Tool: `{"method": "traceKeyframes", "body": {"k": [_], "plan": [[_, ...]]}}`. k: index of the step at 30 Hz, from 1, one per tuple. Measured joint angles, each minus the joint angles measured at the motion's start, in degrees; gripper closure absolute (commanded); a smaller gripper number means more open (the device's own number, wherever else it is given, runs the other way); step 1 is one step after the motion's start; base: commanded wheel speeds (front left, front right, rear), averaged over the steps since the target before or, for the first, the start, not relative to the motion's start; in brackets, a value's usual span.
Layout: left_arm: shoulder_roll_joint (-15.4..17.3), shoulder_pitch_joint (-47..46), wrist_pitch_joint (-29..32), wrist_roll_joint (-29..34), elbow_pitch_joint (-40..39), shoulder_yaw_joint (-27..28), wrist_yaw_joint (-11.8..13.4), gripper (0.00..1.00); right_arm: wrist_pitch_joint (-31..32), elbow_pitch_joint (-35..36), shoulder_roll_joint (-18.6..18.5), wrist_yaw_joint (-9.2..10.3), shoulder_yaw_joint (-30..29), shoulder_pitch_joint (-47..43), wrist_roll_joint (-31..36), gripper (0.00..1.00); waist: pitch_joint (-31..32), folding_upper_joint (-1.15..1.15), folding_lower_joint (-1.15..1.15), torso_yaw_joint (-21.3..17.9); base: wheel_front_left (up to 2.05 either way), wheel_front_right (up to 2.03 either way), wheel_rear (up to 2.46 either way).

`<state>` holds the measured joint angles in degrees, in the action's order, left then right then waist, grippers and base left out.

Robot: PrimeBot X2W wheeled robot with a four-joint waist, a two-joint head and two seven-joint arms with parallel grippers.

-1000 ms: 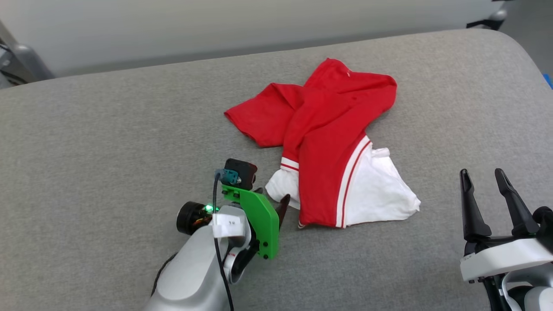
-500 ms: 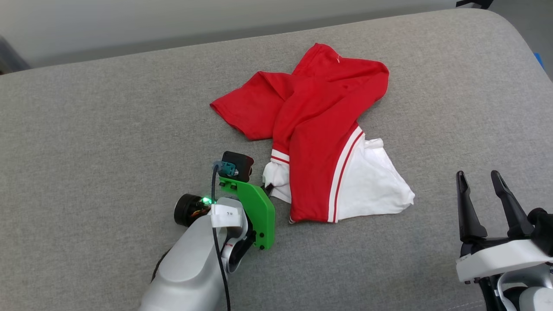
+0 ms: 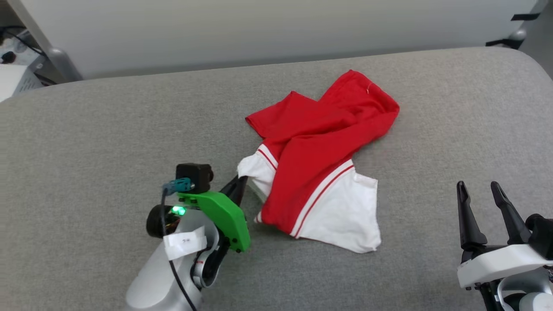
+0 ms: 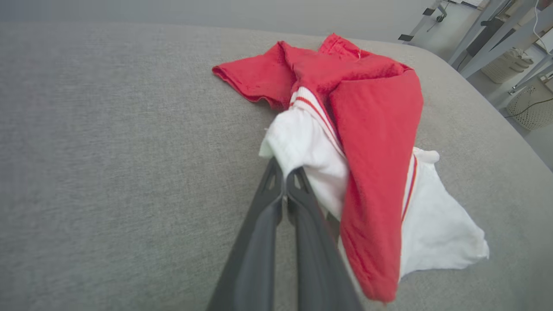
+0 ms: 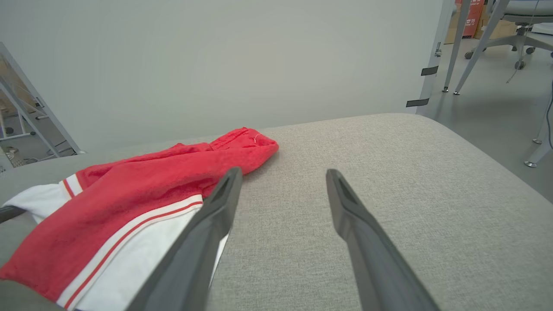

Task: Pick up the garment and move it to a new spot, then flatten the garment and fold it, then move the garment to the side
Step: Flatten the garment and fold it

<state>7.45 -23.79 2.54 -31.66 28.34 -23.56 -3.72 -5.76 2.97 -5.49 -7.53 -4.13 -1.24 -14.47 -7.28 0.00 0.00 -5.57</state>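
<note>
One garment, one left end effector clamping it

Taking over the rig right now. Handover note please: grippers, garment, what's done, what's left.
Left gripper: shut on the garment, pinching the edge of its near white sleeve.
Right gripper: open, holding nothing, off to the right and apart from the garment.
Garment: crumpled in a heap mid-way across the grey padded surface, not spread out.
Done: grasp made on the sleeve.
Left: lift and move it to a new spot, flatten, fold, move aside.
</note>
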Motion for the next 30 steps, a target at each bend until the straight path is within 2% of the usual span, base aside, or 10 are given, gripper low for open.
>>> {"method": "traceKeyframes", "body": {"k": [3, 7, 11, 12, 13, 17, 23, 27, 30], "plan": [[2.7, 2.3, 1.0, -0.3, -5.4, 1.6, 1.6, 1.0, 0.3, -0.5, 0.1, -0.01, 0.0, -0.4, -0.1, 0.0, 1.3, 0.0, 0.0, 1.6, 0.0, 0.0, 0.0], [6.2, 5.2, 5.3, -1.3, -11.3, 3.0, 3.9, 1.0, 0.6, -0.9, 0.4, 0.0, 0.3, -1.1, -0.4, 0.0, 2.6, 0.0, 0.0, 3.6, 0.0, 0.0, 0.0], [9.5, 7.8, 10.3, -2.0, -12.6, 3.3, 5.3, 1.0, 1.1, -1.4, 0.8, 0.0, 0.9, -1.1, -0.4, 0.0, 3.3, 0.0, 0.0, 4.9, 0.0, 0.0, 0.0], [10.2, 8.1, 10.9, -1.6, -12.4, 3.1, 5.7, 0.97, 1.4, -1.5, 0.8, -0.01, 1.0, -1.1, -0.4, 0.0, 3.3, 0.0, 0.0, 5.1, 0.0, 0.0, 0.0], [10.9, 8.3, 10.9, -0.7, -12.1, 3.0, 6.3, 0.0, 1.5, -1.6, 0.8, 0.0, 1.1, -1.1, -0.4, 0.0, 3.3, 0.0, 0.0, 5.2, 0.0, 0.0, 0.0], [12.1, 8.3, 6.4, 1.8, -10.7, 3.6, 8.1, 0.0, 2.1, -2.0, 0.8, 0.0, 1.6, -1.1, -0.4, 0.0, 3.0, 0.0, 0.0, 5.2, 0.0, 0.0, 0.0], [11.2, 8.4, -4.7, 3.0, -11.6, 4.5, 8.2, 0.0, 5.3, -1.2, -0.7, 0.0, 1.9, -1.3, -0.4, 0.0, 3.2, 0.0, 0.0, 7.0, 0.0, 0.0, 0.0], [11.7, 9.7, -12.1, 4.2, -13.9, 6.0, 8.0, 0.0, 11.6, 0.0, -2.7, 0.0, 4.8, -1.6, -1.5, 0.0, 3.5, 0.0, 0.0, 9.0, 0.0, 0.0, 0.0], [12.0, 12.0, -14.8, 4.2, -16.0, 7.1, 8.0, 0.0, 18.1, 1.3, -5.2, 0.0, 8.5, -1.8, -2.3, 0.0, 3.6, 0.0, 0.0, 10.7, 0.0, 0.0, 0.0]]}}
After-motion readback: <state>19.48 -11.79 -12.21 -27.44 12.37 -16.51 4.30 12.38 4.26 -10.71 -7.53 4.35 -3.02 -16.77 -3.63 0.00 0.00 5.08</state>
